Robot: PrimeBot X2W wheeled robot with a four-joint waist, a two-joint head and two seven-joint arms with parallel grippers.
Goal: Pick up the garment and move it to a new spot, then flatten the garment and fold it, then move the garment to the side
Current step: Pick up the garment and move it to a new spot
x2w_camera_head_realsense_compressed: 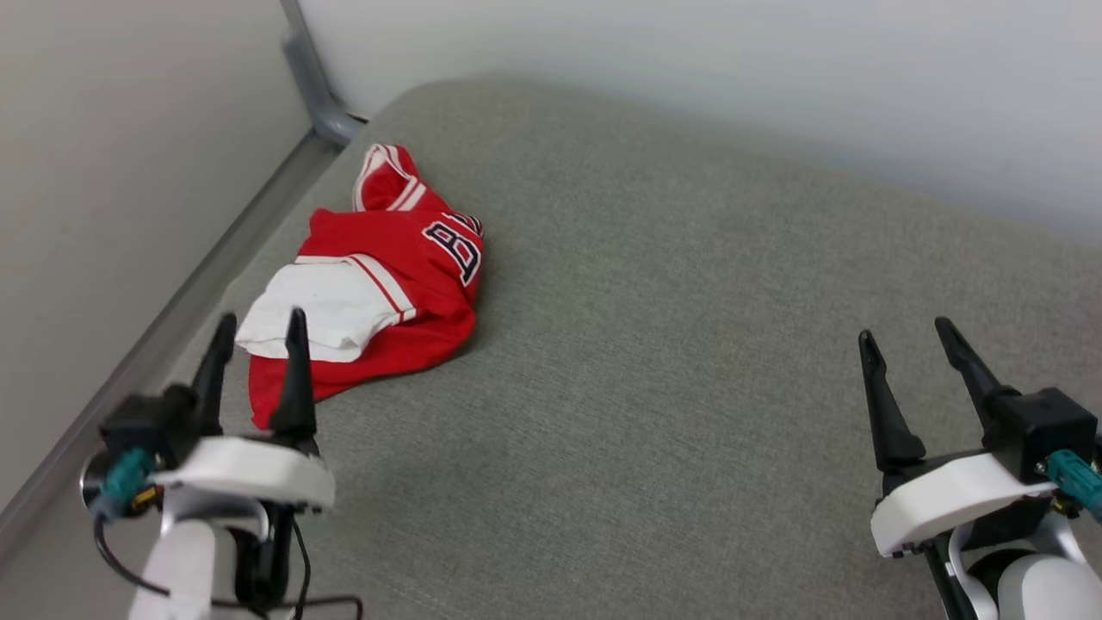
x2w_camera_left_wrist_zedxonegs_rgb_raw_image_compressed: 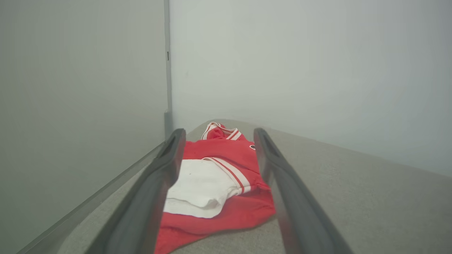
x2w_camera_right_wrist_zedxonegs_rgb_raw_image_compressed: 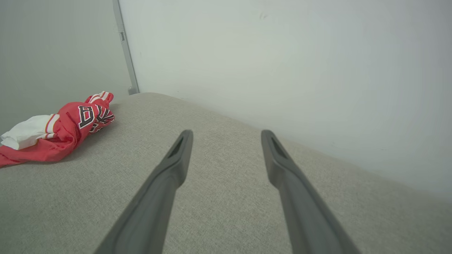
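hovering at far left with the left gripper (x2w_camera_head_realsense_compressed: 262, 317) spread apart and empty, fingertips close to the near edge of the garment (x2w_camera_head_realsense_compressed: 387, 284) — crumpled red and white, black lettering partly showing, lying on the grey cushion (x2w_camera_head_realsense_compressed: 671, 362) beside the metal rail (x2w_camera_head_realsense_compressed: 219, 258). holding the right gripper (x2w_camera_head_realsense_compressed: 904, 330) apart too, empty — well off at right, over bare cushion.

left: side wall (x2w_camera_head_realsense_compressed: 103, 172) and grey rail (x2w_camera_head_realsense_compressed: 215, 258) are hemming in the fabric surface (x2w_camera_head_realsense_compressed: 654, 362) | far: back wall (x2w_camera_head_realsense_compressed: 689, 69) is closing it off | obstacle: crumpled garment (x2w_camera_head_realsense_compressed: 379, 275) is lying beside the rail, just ahead of the spread left tool (x2w_camera_head_realsense_compressed: 261, 317) | free: bare fabric is stretching from garment across to the spread right tool (x2w_camera_head_realsense_compressed: 904, 330), nothing standing between
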